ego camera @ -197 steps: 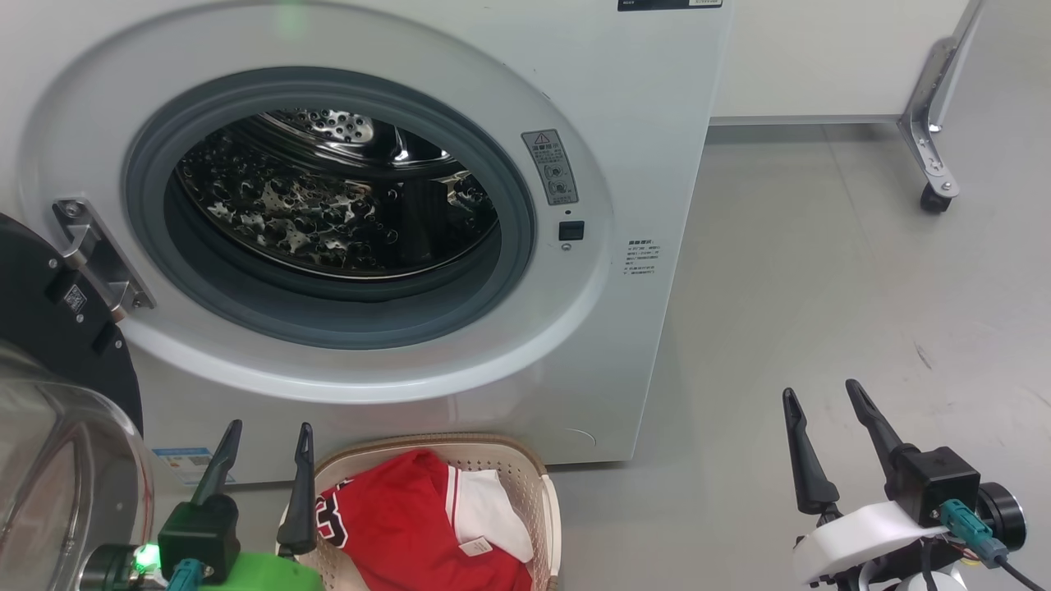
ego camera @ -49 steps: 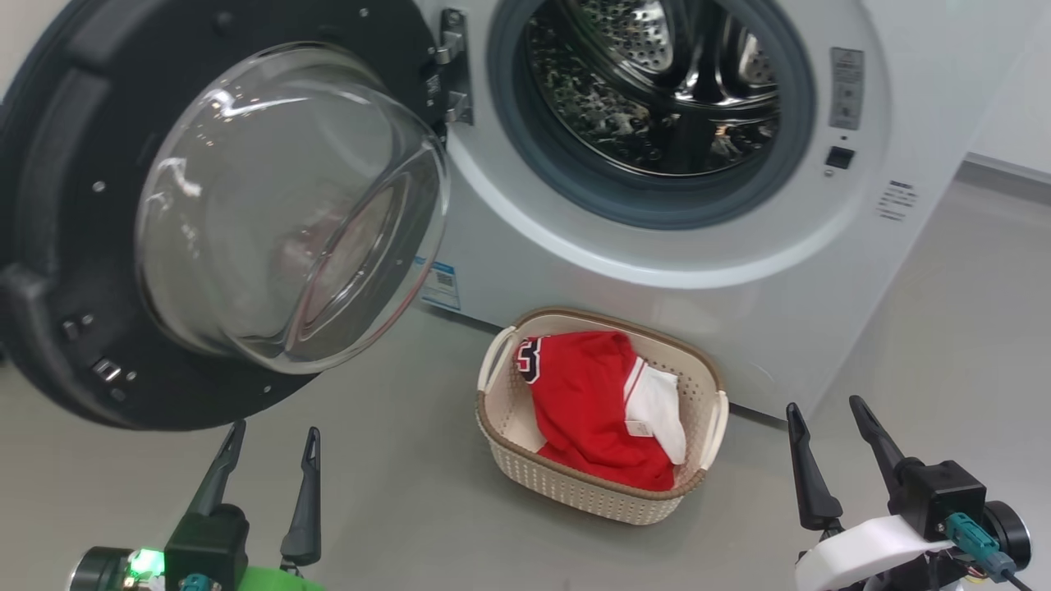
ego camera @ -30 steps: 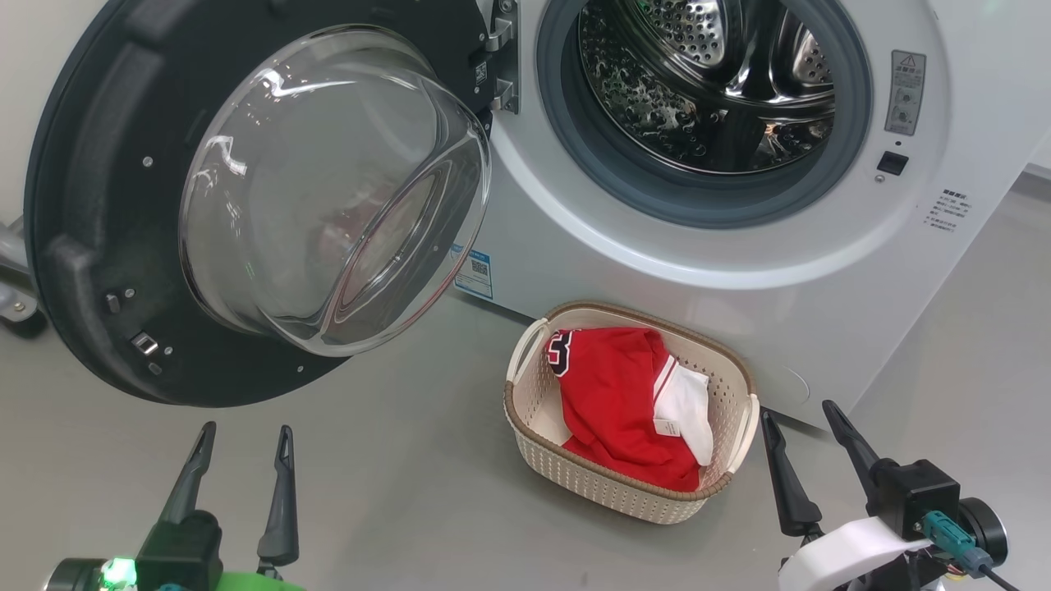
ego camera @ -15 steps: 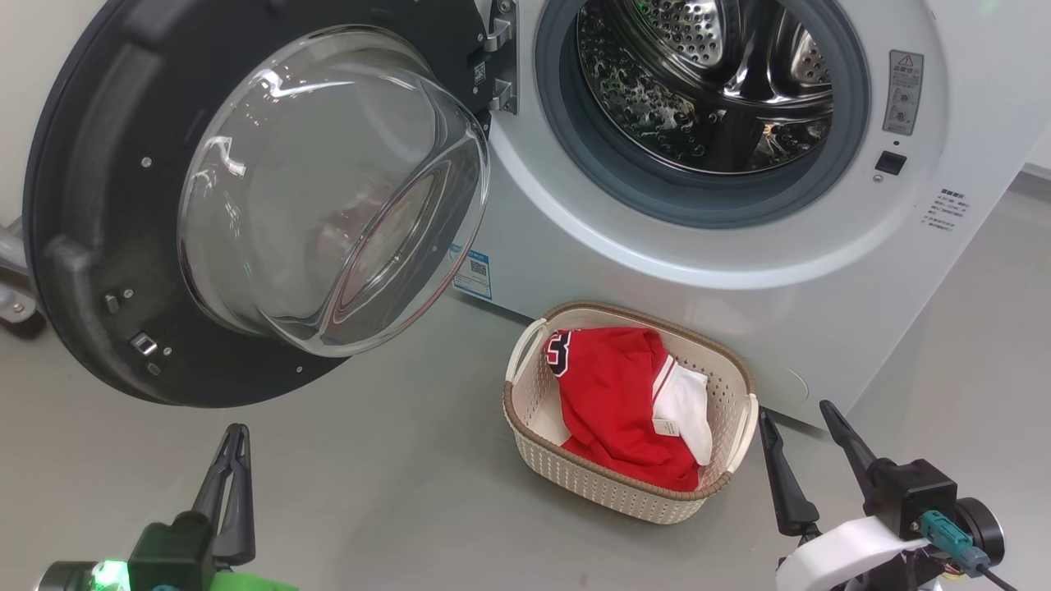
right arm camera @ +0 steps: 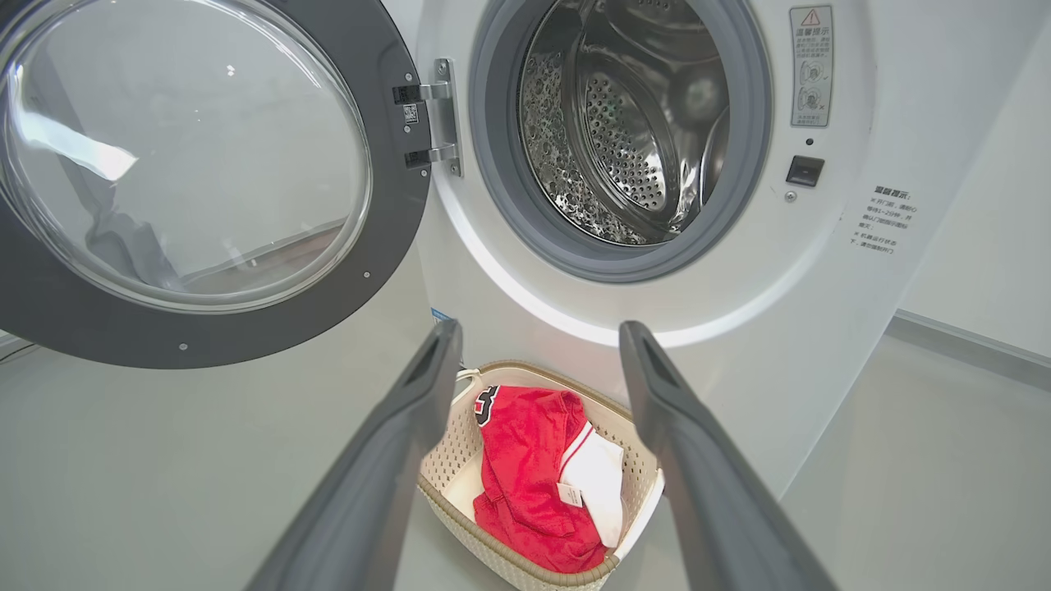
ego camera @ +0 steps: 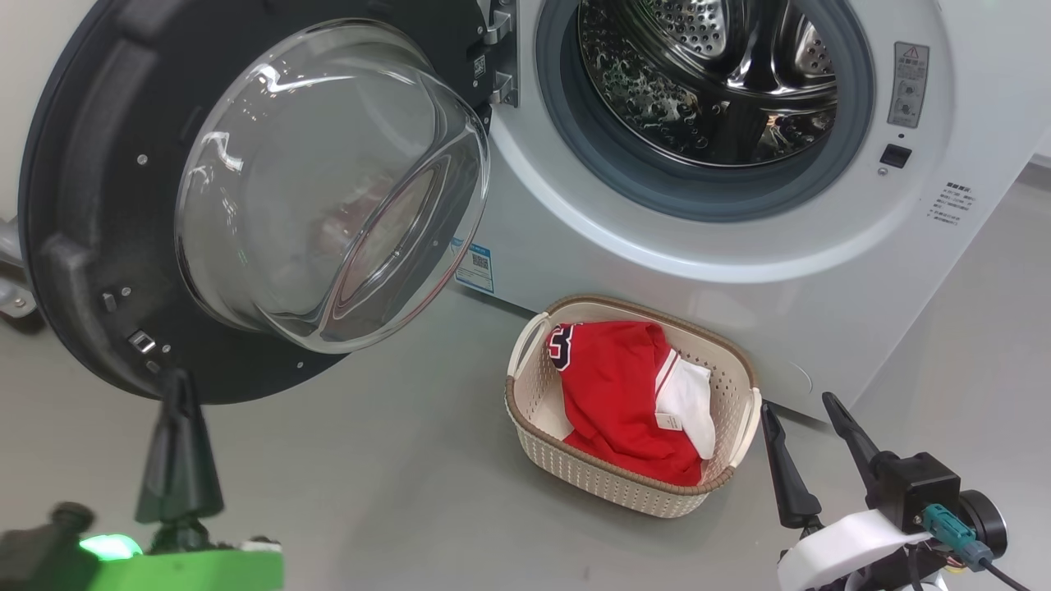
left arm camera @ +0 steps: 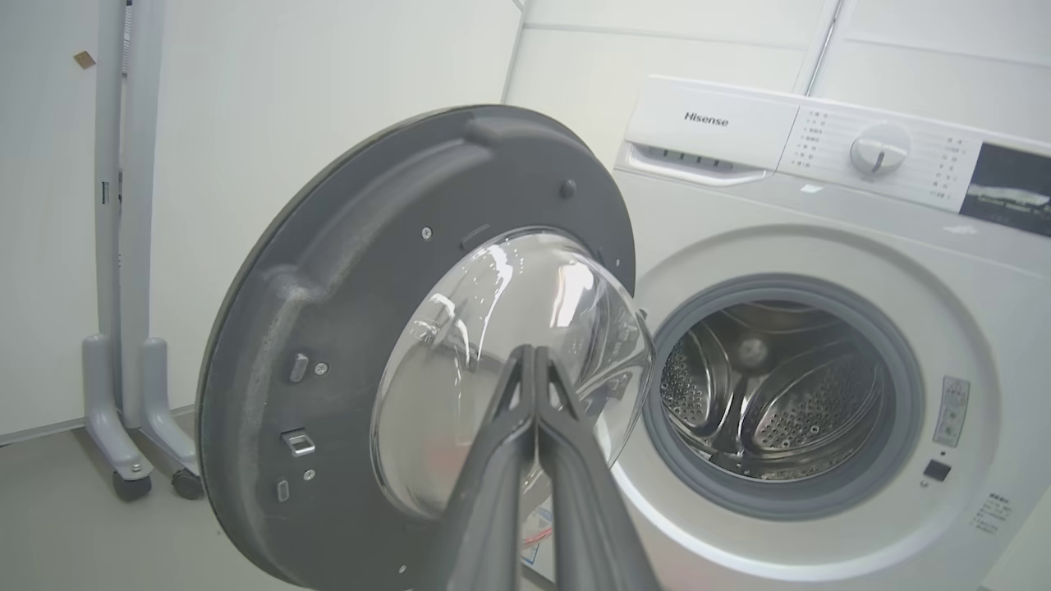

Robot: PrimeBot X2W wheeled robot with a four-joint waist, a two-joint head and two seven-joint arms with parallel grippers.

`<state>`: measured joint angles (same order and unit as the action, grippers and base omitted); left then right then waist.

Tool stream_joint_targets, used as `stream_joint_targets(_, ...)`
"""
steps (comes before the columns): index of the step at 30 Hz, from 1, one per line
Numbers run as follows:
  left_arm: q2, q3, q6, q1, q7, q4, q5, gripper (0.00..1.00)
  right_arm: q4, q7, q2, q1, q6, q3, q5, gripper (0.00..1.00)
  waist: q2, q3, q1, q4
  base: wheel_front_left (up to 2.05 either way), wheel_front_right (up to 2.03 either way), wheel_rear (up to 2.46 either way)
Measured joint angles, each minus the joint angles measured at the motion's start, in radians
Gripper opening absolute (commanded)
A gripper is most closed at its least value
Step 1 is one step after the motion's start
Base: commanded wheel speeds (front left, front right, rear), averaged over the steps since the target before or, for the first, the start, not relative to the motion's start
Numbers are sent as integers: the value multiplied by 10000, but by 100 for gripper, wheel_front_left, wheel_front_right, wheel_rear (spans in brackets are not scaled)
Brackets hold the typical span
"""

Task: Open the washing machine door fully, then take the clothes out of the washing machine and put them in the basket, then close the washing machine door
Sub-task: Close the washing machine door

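The washing machine door [ego camera: 90, 205], a black ring around a clear glass bowl, stands swung open to the left of the white washing machine [ego camera: 821, 271]. No cloth shows in the steel drum [ego camera: 706, 74]. The red clothes [ego camera: 616, 394] lie in the cream basket [ego camera: 525, 410] on the floor in front of the machine. My left gripper [ego camera: 176, 379] is shut with nothing in it. Its tip overlaps the door's lower rim; I cannot tell whether it touches. In the left wrist view the left gripper [left arm camera: 532, 355] points at the glass bowl. My right gripper [ego camera: 796, 404] is open, just right of the basket, with nothing in it.
Grey floor [ego camera: 394, 492] spreads around the basket. A grey wheeled stand [left arm camera: 123, 328] rises by the wall left of the door, and one of its casters [ego camera: 12, 304] shows at the head view's left edge. A white wall lies to the machine's right.
My left gripper has shut and moved left and forward, up to the door's lower rim. The right gripper has risen a little and turned; the basket and door have stayed put.
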<state>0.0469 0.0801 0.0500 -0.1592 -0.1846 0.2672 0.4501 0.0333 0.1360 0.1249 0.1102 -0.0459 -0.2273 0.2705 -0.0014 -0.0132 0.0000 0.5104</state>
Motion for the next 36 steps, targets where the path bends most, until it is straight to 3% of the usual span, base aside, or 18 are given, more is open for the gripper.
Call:
stream_joint_targets(2,-36,-201,-211,131,-31,359,1189,0,-19,0,12,0,-4,6,0,100,0,-34,0,3,0,0,0)
stream_joint_targets(3,-42,-397,-472,362,-63,740,2313,0,-36,0,27,-2,-4,15,0,100,0,-78,0,4,0,0,0)
stream_joint_targets(6,-48,-750,-769,811,-104,1189,3950,0,-67,-2,46,-12,-6,38,-2,100,0,-148,0,9,0,0,0)
stream_joint_targets(14,-50,-2698,-871,1519,198,1561,6102,0,-305,-176,180,-105,-84,169,-15,100,0,-443,0,-63,0,0,0)
stream_joint_targets(19,194,-4023,-577,2342,696,1076,7465,0,-428,-268,280,-264,-81,180,-88,100,0,-691,0,-148,0,0,0)
stream_joint_targets(26,965,-5624,345,3576,1463,-763,9148,0,-606,-385,431,-507,-61,171,-176,100,0,-1057,0,-337,0,0,0)
stream_joint_targets(36,1925,-6318,673,5005,2757,-3147,10636,0,-848,-598,660,-694,6,190,-247,100,0,-1562,0,-729,0,0,0)
